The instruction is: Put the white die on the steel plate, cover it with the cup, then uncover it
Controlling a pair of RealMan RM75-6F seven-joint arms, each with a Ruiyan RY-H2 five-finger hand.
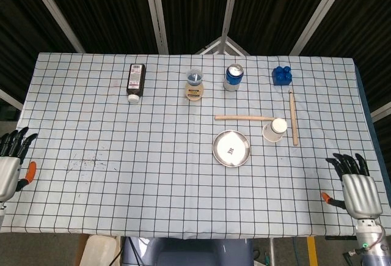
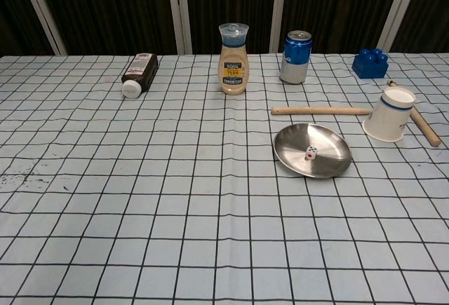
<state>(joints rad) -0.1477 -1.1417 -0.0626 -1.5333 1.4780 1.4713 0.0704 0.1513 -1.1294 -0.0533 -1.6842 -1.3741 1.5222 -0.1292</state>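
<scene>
With the white die (image 2: 311, 153) lying uncovered on the steel plate (image 2: 330, 161) at right of centre and the cup (image 2: 389, 115) upside down further right beside a wooden stick (image 2: 419, 123), both the left hand (image 1: 7, 171) and the right hand (image 1: 356, 189) rest empty with fingers spread at the lower corners, so little can go wrong unless a hand reaches back and knocks the cup over.

The head view looks almost straight down from high above, taking in the whole checked table (image 1: 183, 186) and its near corners. The chest view sits low at the near edge, facing the far side — closer, more oblique. Both share the table's middle and far rows.
</scene>
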